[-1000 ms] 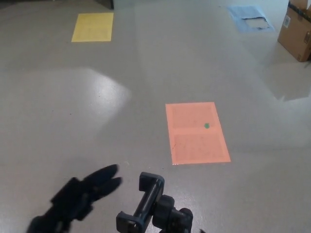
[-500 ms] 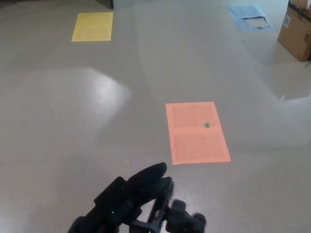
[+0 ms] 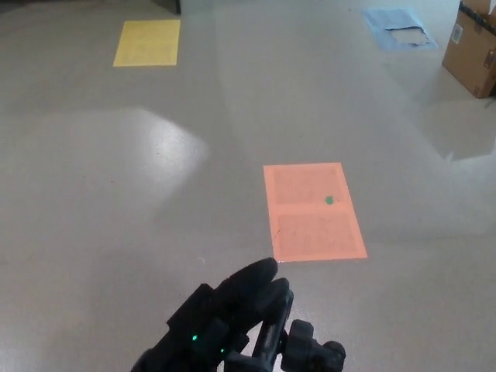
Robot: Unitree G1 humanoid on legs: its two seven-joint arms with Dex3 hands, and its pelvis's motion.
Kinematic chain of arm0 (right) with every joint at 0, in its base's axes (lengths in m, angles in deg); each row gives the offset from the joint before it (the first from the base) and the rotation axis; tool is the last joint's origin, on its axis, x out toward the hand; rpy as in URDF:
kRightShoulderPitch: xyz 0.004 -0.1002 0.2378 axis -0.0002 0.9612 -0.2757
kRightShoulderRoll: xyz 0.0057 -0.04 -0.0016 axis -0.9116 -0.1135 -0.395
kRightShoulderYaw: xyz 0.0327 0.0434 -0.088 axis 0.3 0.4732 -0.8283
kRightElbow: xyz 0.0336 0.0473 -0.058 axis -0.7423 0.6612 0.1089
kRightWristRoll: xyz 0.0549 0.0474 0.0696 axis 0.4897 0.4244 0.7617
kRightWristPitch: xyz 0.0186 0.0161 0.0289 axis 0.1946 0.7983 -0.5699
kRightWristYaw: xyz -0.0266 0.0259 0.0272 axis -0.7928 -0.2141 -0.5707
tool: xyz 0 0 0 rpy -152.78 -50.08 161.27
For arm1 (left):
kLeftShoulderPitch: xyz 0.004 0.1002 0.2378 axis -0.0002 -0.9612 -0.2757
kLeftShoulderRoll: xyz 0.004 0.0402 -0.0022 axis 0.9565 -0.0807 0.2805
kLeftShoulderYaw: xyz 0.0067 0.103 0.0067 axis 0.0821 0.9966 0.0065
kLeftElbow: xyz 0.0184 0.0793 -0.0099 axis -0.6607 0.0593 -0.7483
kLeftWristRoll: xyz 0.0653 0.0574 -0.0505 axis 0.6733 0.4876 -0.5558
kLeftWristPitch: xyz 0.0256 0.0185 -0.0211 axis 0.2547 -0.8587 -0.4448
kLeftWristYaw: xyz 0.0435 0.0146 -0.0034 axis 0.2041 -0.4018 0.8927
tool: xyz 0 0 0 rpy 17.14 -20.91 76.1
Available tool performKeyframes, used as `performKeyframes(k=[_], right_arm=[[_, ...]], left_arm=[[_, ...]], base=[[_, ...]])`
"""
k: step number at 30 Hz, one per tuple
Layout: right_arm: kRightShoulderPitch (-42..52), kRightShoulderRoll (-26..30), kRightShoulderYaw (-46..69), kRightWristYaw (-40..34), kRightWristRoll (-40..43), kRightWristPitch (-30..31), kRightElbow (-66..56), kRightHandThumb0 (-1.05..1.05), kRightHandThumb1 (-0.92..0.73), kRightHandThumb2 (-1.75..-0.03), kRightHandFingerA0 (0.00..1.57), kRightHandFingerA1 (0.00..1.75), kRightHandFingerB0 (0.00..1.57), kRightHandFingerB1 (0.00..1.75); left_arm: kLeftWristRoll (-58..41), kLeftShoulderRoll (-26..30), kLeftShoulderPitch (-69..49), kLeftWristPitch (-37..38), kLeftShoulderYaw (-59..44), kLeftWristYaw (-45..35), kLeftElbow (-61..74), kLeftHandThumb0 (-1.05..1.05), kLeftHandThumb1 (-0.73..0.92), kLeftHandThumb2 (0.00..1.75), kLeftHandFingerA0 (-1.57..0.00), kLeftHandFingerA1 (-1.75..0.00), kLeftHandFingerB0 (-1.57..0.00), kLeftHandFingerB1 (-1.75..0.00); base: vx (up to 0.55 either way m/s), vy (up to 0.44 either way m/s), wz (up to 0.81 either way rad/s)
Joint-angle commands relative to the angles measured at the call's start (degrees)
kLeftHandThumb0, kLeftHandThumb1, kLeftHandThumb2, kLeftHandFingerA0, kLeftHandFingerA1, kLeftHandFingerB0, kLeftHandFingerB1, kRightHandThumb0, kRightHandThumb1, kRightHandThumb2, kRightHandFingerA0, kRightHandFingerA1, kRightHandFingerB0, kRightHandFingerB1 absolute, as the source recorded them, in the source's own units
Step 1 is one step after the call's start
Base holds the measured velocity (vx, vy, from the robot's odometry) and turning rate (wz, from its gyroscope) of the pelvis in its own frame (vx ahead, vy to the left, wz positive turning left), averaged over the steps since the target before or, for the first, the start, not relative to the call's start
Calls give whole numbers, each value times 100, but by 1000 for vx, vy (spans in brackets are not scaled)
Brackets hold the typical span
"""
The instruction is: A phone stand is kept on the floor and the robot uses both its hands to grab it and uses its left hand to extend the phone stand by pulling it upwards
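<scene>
Stand (image 3: 298,353) sits at the bottom edge of the head view, on the floor (image 3: 155,178) just below the orange sheet (image 3: 314,211), with only its black clamp head and knob showing. A second ago the left robot hand (image 3: 213,325) was well to the left of it with fingers spread; half a second ago it had swung across onto the clamp, and now it lies over the clamp's upper part a little further right. Its fingers (image 3: 252,279) drape over the top, but whether they are truly closed on the stand I cannot tell, since the hand hides the contact. I judge this to be the reach ending and the grasp beginning; the upward pull that would extend the stand has not started, as the stand looks no taller. The right robot hand is not in view, so the two-handed hold is not yet shown.

Count: one stand, one robot hand visible, three coloured sheets on the floor (the orange one, a yellow sheet (image 3: 147,42) far left, a blue sheet (image 3: 399,28) far right), and one cardboard box (image 3: 473,50) at the right edge.
</scene>
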Motion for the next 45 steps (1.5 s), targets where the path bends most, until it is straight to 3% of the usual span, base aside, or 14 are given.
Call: performKeyframes(k=[1, 3, 5, 7, 8, 17, 19, 20, 22, 23, 29, 30, 31, 45], right_arm=[[-34, -110, -299, -243, -248, -124, -33, -75, -49, -92, 0, 37, 0, 20], [-59, -100, -291, -257, -122, -265, 31, -82, -51, -92, 0, 61, 0, 13], [-74, -125, -271, -237, -3, -265, 83, -77, -53, -95, 0, 42, 0, 16], [-36, -101, -279, -237, 15, -277, 102, -73, -74, -62, 0, 39, 0, 12], [-37, -119, -240, -243, 104, -297, 177, -76, -52, -95, 0, 28, 0, 17], [-81, -132, -209, -252, 36, -39, 206, -81, -55, -96, 1, 23, 0, 13], [-91, -136, -203, -252, 77, -87, 253, -75, -71, -63, 0, 31, 0, 10], [-97, -135, -212, -251, 55, -55, 254, -82, -56, -99, 0, 24, 0, 15], [-97, -150, -209, -239, 78, -35, 264, -76, -72, -62, 0, 29, 0, 9], [-88, -159, -205, -230, 92, -19, 252, -82, -56, -98, 1, 23, 0, 14], [-127, -146, -176, -350, 44, -83, 407, -82, -58, -99, 0, 25, 0, 15], [-166, -154, -182, -371, 10, -64, 422, -87, -59, -98, 0, 20, 0, 10], [-176, -147, -184, -427, -46, -41, 443, -91, -60, -97, 1, 20, 0, 6], [-187, -137, -219, -589, -145, -3, 529, -93, -61, -99, 0, 34, 0, 6]], left_arm=[[184, -61, 49, 85, -24, 32, -872, -80, 67, 61, -23, -38, -29, -30], [263, -106, 88, 162, -210, 148, -1248, -81, 66, 61, -22, -36, -30, -30], [269, -159, 120, 291, -383, 227, -1628, -82, 66, 61, -24, -35, -31, -30], [351, -215, 106, 531, -440, 275, -1833, -81, 67, 61, -27, -37, -31, -31], [497, -327, 123, 807, -542, 411, -2035, -80, 67, 61, -31, -36, -34, -31], [603, -659, 263, 1169, -931, 580, -2243, -82, 66, 61, -32, -37, -33, -30], [730, -716, 262, 1216, -980, 639, -2242, -83, 66, 61, -33, -37, -34, -31], [722, -745, 243, 1193, -981, 644, -2183, -83, 66, 61, -31, -37, -34, -31], [817, -791, 240, 1223, -1015, 669, -2175, -84, 66, 62, -31, -37, -34, -31], [823, -792, 242, 1220, -1012, 663, -2165, -84, 66, 61, -31, -36, -34, -31], [1230, -966, 197, 1227, -1065, 930, -2218, -84, 67, 62, -34, -37, -35, -31], [1462, -1046, 167, 1176, -1120, 1090, -2170, -82, 53, 94, -28, -48, -25, -42], [1674, -1138, 136, 1143, -1156, 1235, -2173, -80, 68, 61, -31, -38, -34, -31], [2237, -1367, -2, 1154, -1348, 1739, -2203, -83, 68, 61, -32, -39, -32, -31]], base=[[0, 0, 0], [0, 0, 0], [0, 0, 0], [0, 0, 0], [0, 0, 0], [0, 0, 0], [0, 0, 0], [0, 0, 0], [0, 0, 0], [0, 0, 0], [0, 0, 0], [0, 0, 0], [0, 0, 0], [0, 0, 0]])
